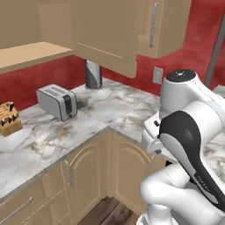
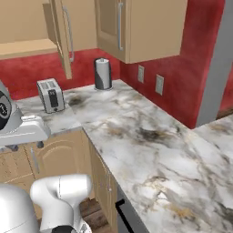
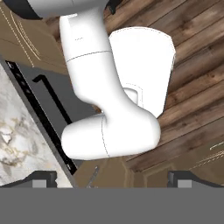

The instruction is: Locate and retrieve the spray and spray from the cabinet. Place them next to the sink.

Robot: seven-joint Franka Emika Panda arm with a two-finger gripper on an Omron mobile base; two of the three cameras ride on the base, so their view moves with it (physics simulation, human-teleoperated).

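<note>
Pointing down at the dark plank floor (image 3: 192, 48), the end effector (image 3: 111, 179) is standing released, its two dark tips wide apart with nothing between them. Beside it a marbled table (image 3: 13, 127) edge is running past, glossy white veined with brown and grey. Well above and beyond the end effector, the cabinet (image 1: 105, 30) is hanging open, its tan recessed-panel door swung out and a plain wooden shelf (image 1: 26, 55) showing bare; the sprays cannot be made out on it. Under the cabinet a grey-and-black cylindrical roll (image 2: 103, 73) is standing upright on the table, with a boxy brushed-metal toaster (image 1: 57, 102) and a wooden knife block (image 1: 9, 118) further along.
</note>
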